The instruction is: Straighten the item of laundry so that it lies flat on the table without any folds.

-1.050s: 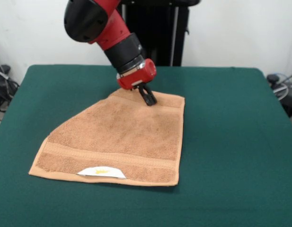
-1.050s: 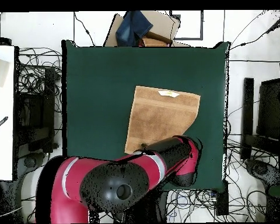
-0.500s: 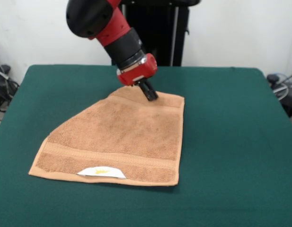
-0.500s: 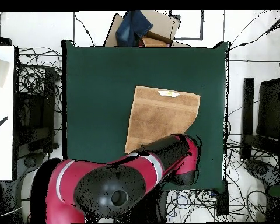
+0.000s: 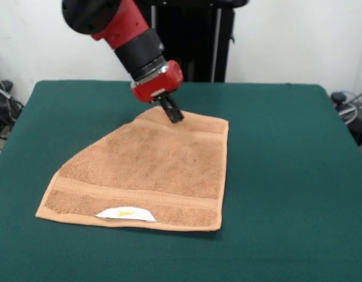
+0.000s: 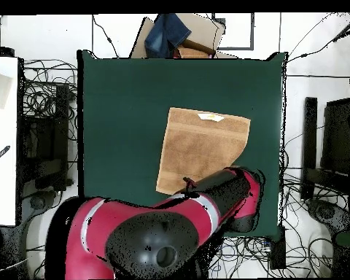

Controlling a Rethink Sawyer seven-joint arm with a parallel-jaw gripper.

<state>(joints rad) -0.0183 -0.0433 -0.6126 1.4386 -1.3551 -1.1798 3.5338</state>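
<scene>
- Front view: the towel (image 5: 146, 173) lies on the green bench (image 5: 286, 176), left of the middle, and touches none of the bench's edges
- Front view: the towel's near edge and right edge run straight, with a woven band across the near part and a white label (image 5: 125, 214) with a yellow mark at the near hem
- Front view: the far left corner does not show as a square corner; the left side runs as a slant from the near left corner up to the far edge, so the cloth looks folded there
- Front view: the red and black arm (image 5: 125, 32) comes down from the upper left, and the hand (image 5: 173, 114) is at the towel's far edge, its dark tip at or just above the cloth
- Front view: the tip of the hand looks like one narrow dark piece, and I cannot tell whether it is spread, pressed together or pinching the cloth
- Overhead view: the towel (image 6: 203, 146) lies on the bench (image 6: 119, 124) right of the middle, with the label (image 6: 211, 117) at the edge away from the robot
- Overhead view: the lower right corner is cut off on a slant, and the arm (image 6: 178, 226) covers the towel's edge nearest the robot
- Overhead view: the hand's dark tip shows past the edge of the arm, over the towel
</scene>
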